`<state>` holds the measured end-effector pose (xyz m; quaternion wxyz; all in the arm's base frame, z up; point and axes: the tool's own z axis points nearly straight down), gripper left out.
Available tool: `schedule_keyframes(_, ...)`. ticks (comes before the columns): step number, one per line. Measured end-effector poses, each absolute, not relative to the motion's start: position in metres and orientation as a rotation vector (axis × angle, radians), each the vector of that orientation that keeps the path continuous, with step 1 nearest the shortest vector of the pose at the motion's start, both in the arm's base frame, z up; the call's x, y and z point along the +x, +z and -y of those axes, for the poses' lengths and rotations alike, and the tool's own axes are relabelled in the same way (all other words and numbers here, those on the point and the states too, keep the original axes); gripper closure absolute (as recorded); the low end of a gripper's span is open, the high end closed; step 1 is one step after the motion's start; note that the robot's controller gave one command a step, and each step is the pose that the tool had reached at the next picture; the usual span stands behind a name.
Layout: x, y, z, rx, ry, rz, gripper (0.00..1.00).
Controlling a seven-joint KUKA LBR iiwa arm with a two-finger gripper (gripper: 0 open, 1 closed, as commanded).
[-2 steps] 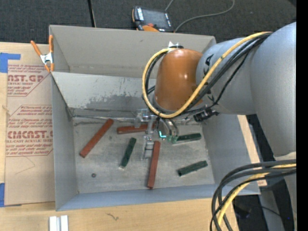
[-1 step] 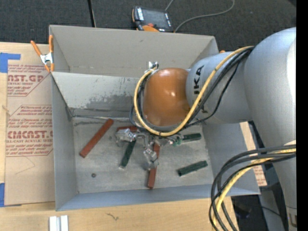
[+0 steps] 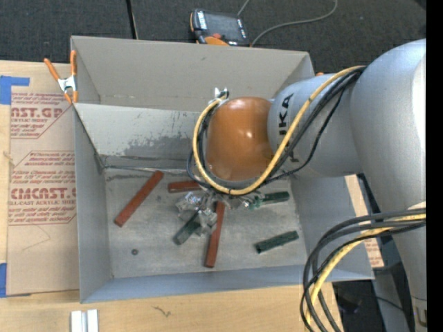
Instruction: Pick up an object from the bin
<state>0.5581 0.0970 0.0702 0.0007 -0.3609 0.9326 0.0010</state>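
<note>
Arm [image 3: 387, 116] over middle sticks [image 3: 213, 241] (walls [image 3: 90, 206] apart)

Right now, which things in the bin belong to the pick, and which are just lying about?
In play: gripper; middle green stick nearest it; middle reddish-brown stick beside that.

Lying about: long reddish-brown stick at left; right green stick; short reddish-brown stick towards the back wall; green piece beside the arm.

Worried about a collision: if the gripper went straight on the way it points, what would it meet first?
Most likely the dark green stick just below the gripper, beside a red-brown stick on the bin floor; depth is hard to judge here.
</note>
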Motion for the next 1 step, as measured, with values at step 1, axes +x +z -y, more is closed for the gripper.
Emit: schedule_keyframes(1, 0.5579, 0.2864, -0.1117, -1.178, -0.002, -2.900, 1.00)
